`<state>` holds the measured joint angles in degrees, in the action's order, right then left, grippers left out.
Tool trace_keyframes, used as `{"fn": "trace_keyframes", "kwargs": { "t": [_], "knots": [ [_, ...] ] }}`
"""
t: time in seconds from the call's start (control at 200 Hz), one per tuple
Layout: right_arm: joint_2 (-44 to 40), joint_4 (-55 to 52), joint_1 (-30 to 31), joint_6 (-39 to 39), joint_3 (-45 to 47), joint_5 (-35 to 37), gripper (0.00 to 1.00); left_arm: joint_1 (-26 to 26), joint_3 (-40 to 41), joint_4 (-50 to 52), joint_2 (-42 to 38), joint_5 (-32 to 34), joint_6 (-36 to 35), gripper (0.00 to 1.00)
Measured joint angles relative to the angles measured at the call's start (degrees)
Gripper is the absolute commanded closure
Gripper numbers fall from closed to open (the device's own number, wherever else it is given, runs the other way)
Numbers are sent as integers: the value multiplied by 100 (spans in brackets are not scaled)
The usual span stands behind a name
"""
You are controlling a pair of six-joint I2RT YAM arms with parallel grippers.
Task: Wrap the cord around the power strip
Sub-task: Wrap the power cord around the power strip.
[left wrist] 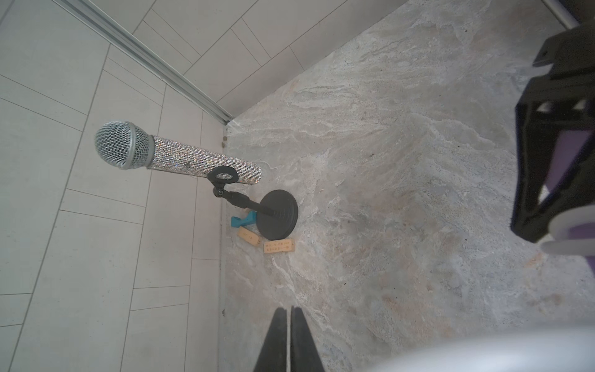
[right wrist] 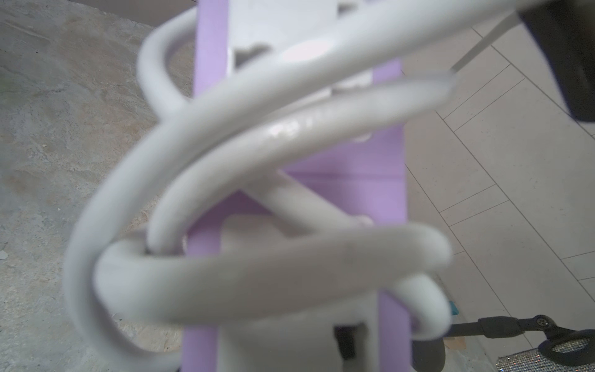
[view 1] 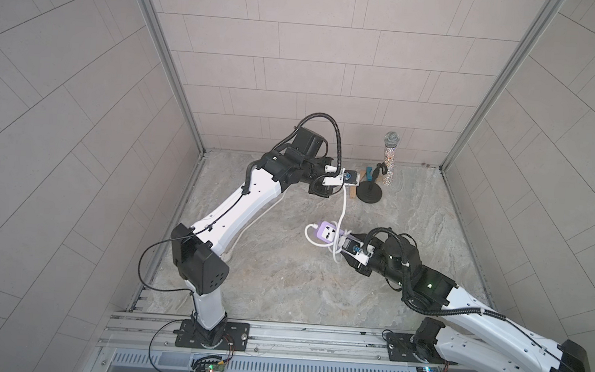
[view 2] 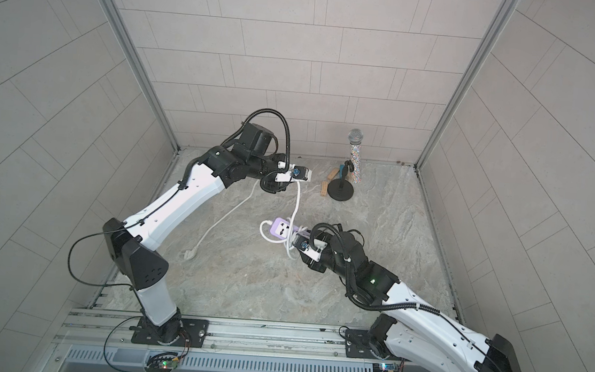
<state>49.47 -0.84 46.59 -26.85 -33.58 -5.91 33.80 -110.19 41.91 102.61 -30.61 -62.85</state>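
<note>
Cord (view 1: 343, 212), likely soft yet springy, pinched in left claw (left wrist: 288, 314), loops the rigid strip (view 1: 323, 232); right claw (view 1: 344, 243) clamps strip's end

soft, even light in both top views, only faint shadows on the marble worktop (view 1: 281, 283); straight lines bow toward the frame edges. right wrist view: cord (right wrist: 257, 273) and power strip (right wrist: 370, 180) badly out of focus. left wrist view: microphone (left wrist: 180, 157) sharp, a pale blur filling one corner.
</note>
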Motion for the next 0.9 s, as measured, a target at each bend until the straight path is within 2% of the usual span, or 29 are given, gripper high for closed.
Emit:
{"fn": "trace_keyframes", "kwargs": {
  "t": [0.31,0.635,0.745,0.901],
  "knots": [
    [-363,546,166,-216,157,581,100,-175,4,-42,529,-402,330,100],
    [-686,1237,160,-114,487,1172,100,-181,527,-378,627,-927,601,100],
    [-693,1578,-74,208,570,1285,100,-188,750,-535,636,-1117,767,100],
    [-734,1998,-791,984,745,1226,100,-186,1134,-953,603,-1493,1054,100]
  ]
}}
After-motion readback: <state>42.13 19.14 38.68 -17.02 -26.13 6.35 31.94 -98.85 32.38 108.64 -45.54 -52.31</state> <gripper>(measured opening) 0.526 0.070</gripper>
